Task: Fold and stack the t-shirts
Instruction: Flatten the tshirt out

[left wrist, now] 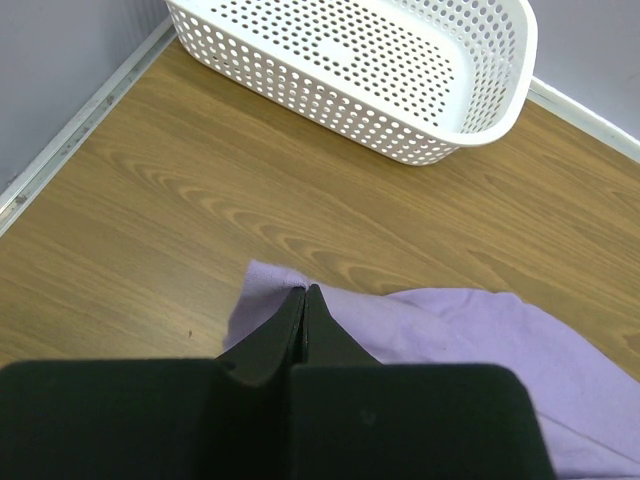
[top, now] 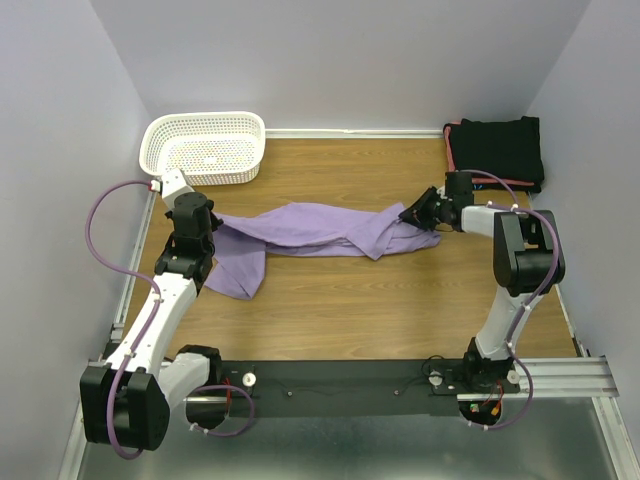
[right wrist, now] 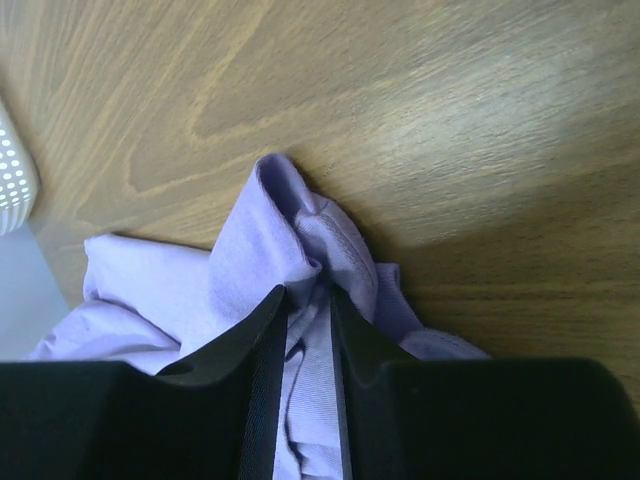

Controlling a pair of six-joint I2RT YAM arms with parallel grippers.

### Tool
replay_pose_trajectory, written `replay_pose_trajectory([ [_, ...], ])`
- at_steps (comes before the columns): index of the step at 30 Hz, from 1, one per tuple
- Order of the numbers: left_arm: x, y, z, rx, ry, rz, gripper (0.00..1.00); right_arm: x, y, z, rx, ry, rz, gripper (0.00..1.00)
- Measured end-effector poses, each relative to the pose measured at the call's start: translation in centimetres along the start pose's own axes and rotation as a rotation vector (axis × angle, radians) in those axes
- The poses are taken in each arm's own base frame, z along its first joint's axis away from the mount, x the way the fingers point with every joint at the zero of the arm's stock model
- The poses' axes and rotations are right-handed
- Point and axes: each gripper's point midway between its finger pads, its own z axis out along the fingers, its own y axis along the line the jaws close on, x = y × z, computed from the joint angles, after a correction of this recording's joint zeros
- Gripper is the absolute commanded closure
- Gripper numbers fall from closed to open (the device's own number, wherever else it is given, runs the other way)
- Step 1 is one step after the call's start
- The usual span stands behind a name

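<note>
You have one lavender shirt (top: 310, 230) strung across mid-frame, one black stack (top: 497, 148) at upper right and one white basket (top: 215, 176) at upper left.
Your right gripper (right wrist: 308, 295) is part open around a bunched fold of the lavender shirt. Your left gripper (left wrist: 304, 292) is clenched tight at the shirt's other edge; you cannot tell whether it nips cloth. The wood-grain table (top: 350, 310) sits between plain pale walls (top: 340, 60).

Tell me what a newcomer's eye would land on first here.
The purple shirt lies in a crumpled band across the middle of the table, with the right gripper part open around a bunch of its right end and the left gripper shut at its left edge. Next come the white basket in the far left corner and the folded black shirts in the far right corner.
</note>
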Motion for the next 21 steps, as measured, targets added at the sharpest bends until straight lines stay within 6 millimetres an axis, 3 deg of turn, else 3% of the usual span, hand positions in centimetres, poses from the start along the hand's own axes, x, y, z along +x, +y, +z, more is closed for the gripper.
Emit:
replay_pose_trajectory([
  [3, 0.0, 0.0, 0.0, 0.000, 0.000, 0.000, 1.00, 0.0, 0.2, 0.0, -0.007, -0.002, -0.005, 0.67],
  [6, 0.0, 0.0, 0.0, 0.000, 0.000, 0.000, 1.00, -0.1, 0.5, 0.1, -0.015, -0.005, -0.009, 0.76],
  [10, 0.0, 0.0, 0.0, 0.000, 0.000, 0.000, 1.00, -0.2, 0.9, 0.2, -0.023, -0.007, -0.014, 0.98],
  [16, 0.0, 0.0, 0.0, 0.000, 0.001, 0.000, 1.00, -0.8, 2.0, -0.2, -0.043, -0.022, -0.029, 1.00],
  [21, 0.5, 0.3, -0.1, -0.010, 0.020, 0.010, 1.00, -1.4, 3.5, -3.5, -0.026, -0.055, -0.091, 0.99],
])
